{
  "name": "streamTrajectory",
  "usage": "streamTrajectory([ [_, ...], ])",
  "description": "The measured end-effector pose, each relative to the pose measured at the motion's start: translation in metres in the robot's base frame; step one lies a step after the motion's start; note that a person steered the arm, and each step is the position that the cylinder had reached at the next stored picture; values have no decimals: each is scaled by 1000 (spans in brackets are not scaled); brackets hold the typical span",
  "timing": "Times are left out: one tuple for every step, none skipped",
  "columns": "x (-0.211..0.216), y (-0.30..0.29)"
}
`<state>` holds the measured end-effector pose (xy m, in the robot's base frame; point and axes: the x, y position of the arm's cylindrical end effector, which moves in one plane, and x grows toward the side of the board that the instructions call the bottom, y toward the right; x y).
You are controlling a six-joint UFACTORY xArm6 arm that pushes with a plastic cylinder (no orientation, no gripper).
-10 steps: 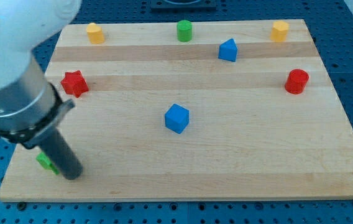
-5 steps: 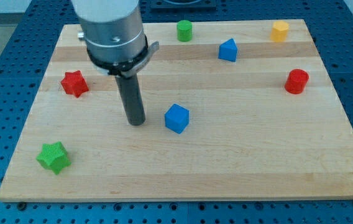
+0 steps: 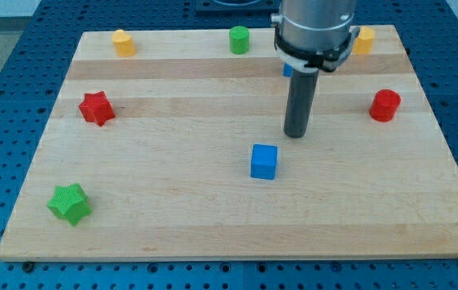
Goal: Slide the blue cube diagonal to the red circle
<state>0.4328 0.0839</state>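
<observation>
One blue cube (image 3: 264, 161) sits mid-board, well left of the red circle (image 3: 385, 105); you'll see my tip (image 3: 295, 134) just beyond it, slightly right. You have no pincer here.

Likely lab: blue perforated bench (image 3: 3, 105), wooden board (image 3: 172, 201).
</observation>
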Motion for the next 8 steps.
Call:
streamTrajectory([
  [-29, 12],
  [-54, 29],
  [-77, 49],
  [-98, 70],
  [-120, 87],
  [-141, 85],
  [-154, 69],
  [-154, 48],
])
